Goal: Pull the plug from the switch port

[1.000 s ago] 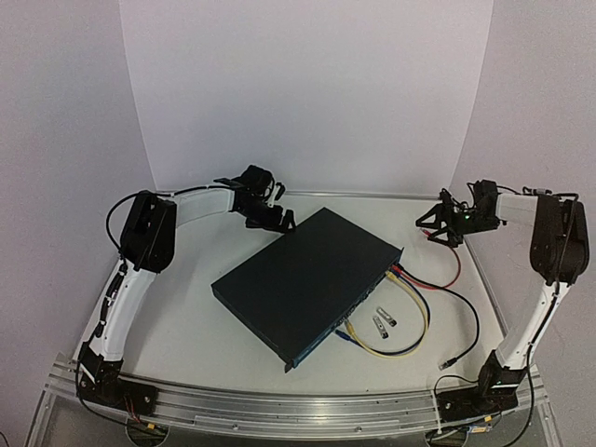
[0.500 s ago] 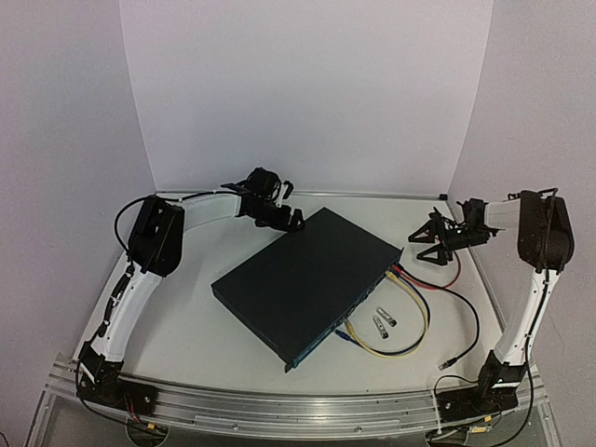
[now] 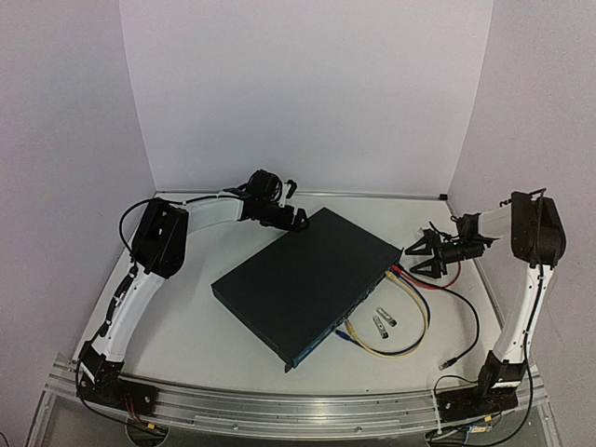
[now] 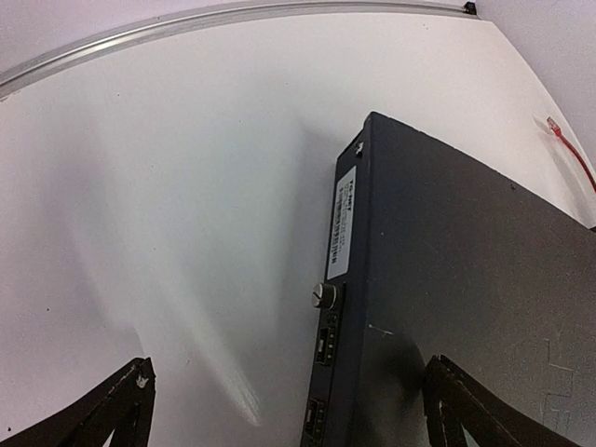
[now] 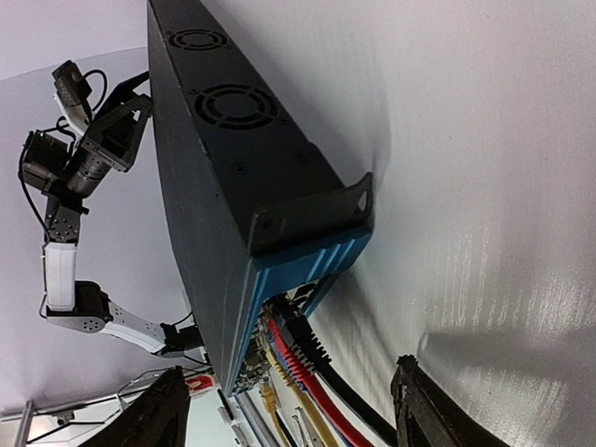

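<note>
Switch, big flat dark-navy metal box (image 3: 307, 279), lies mid white counter (image 3: 196, 321), thin red cord (image 5: 307, 377) w/ others plugged in port face. L fingers (image 4: 116, 410) apart by far corner; R fingers (image 5: 424, 410) apart nr ports.

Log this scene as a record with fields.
switch: flat on table, port face toward right arm
cables: red cable, yellow cable, black cable plugged into the port face
left gripper: jaws open, at switch's far corner
right gripper: jaws open, near ports, holding nothing
loose items: two small silver modules beside the cables
</note>
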`<state>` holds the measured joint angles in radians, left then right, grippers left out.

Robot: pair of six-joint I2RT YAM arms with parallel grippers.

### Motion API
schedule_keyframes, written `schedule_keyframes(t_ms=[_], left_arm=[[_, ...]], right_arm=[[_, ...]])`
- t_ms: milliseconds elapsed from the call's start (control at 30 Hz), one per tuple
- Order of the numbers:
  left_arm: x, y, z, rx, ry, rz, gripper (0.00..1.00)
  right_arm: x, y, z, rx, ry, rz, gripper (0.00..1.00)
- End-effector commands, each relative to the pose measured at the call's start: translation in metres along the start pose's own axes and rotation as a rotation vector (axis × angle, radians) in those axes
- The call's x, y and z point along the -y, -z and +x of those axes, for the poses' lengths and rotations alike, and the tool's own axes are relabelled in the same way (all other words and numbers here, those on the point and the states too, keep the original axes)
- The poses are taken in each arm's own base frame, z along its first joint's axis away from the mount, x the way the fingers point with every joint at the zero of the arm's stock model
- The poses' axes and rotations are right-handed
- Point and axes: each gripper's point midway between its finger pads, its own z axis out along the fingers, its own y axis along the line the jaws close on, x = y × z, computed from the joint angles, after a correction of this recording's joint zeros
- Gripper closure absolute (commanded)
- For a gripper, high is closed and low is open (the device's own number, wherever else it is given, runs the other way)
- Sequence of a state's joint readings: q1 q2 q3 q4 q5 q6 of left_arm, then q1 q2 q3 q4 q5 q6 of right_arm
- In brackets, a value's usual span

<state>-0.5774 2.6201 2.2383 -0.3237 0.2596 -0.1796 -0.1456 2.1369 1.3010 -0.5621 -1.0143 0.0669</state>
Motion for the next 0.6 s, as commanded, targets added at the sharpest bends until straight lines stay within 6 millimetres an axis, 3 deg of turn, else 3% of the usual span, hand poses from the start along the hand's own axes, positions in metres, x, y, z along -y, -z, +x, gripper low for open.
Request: schedule_keyframes(t_ms=[0, 300, 567], left_arm=[[-0.006, -0.015, 0.03, -0.07, -0.016, -0.011, 0.0], [-0.007, -0.016, 0.038, -0.088, -0.013, -0.012, 0.0], [-0.008, -0.016, 0.038, -0.083, -0.014, -0.011, 0.0]], right_arm=[[0.001, -0.01, 0.007, -0.039, -0.088, -0.044, 0.31], [0.005, -0.023, 0.01, -0.075, -0.143, -0.067, 0.38], [0.006, -0.023, 0.018, -0.082, -0.158, -0.076, 0.46]])
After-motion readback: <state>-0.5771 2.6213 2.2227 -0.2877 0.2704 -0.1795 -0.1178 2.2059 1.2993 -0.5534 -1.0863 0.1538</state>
